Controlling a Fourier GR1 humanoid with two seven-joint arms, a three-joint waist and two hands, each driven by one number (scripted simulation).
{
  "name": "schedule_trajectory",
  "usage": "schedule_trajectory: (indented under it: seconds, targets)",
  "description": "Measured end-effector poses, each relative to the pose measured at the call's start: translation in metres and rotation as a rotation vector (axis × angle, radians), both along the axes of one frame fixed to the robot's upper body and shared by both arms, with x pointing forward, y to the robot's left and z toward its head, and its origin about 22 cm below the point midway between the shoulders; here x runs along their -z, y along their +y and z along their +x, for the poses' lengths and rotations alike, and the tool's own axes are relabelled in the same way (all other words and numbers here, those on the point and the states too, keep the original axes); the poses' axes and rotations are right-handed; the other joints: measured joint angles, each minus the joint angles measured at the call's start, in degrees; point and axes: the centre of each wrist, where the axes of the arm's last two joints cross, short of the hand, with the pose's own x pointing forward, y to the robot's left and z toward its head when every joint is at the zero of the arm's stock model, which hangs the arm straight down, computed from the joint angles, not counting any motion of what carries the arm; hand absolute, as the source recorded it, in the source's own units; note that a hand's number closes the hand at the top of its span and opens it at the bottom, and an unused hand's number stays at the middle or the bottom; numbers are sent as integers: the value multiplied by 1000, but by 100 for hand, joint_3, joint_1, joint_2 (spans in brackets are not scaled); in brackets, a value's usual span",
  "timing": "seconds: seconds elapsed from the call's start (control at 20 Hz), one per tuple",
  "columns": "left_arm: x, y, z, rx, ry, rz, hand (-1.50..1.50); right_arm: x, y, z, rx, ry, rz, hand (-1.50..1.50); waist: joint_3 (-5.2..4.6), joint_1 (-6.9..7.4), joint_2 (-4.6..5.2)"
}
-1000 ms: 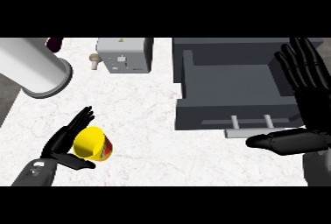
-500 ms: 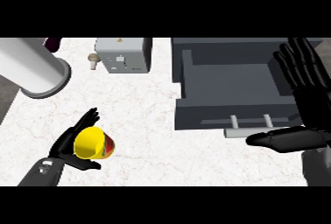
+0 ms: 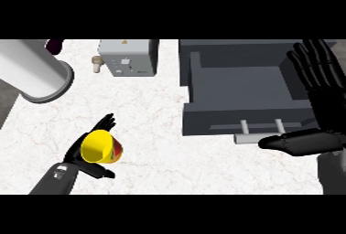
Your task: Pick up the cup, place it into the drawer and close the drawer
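From the head view, the yellow cup [image 3: 99, 147] sat cradled in the left hand [image 3: 86, 157], fingers still straight and open beside it, low on the marble surface [image 3: 148, 114]. The open drawer [image 3: 243, 93] lay well off to its right; the right hand [image 3: 307, 139] rested flat-fingered beside it.

Even bright light; soft shadows; no glare, blur.

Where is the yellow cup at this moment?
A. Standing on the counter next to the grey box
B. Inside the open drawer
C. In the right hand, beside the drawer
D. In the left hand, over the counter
D: the yellow cup sits in the left hand, whose fingers and thumb are still open and straight either side of it at the white counter, well apart from the open drawer.
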Motion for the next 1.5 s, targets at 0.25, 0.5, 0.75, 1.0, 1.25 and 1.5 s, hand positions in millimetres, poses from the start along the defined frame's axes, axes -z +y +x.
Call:
schedule_trajectory:
  seconds: [0.25,0.5,0.75,1.0,1.25,1.5]
  targets:
    - [2,-11,2,47,26,-55,150,-1,-4,-1,-1,0,3,-150,-1,2,-5]
    - [-3,-23,11,14,-115,-62,150,0,-8,0,5,4,-8,-150,-2,19,-7]
    - [-7,-26,15,-151,-249,-48,150,-1,-5,-1,7,1,-1,-150,2,50,-17]
    - [-10,-27,20,-498,-330,-86,150,-2,-9,0,18,2,4,-150,4,96,-16]
    - [-24,-40,41,-554,-392,-190,150,-3,-13,-3,10,3,1,-150,13,76,-35]
    - [-58,-57,76,-457,-463,-238,150,-3,-17,-7,21,15,-11,-150,24,129,-74]
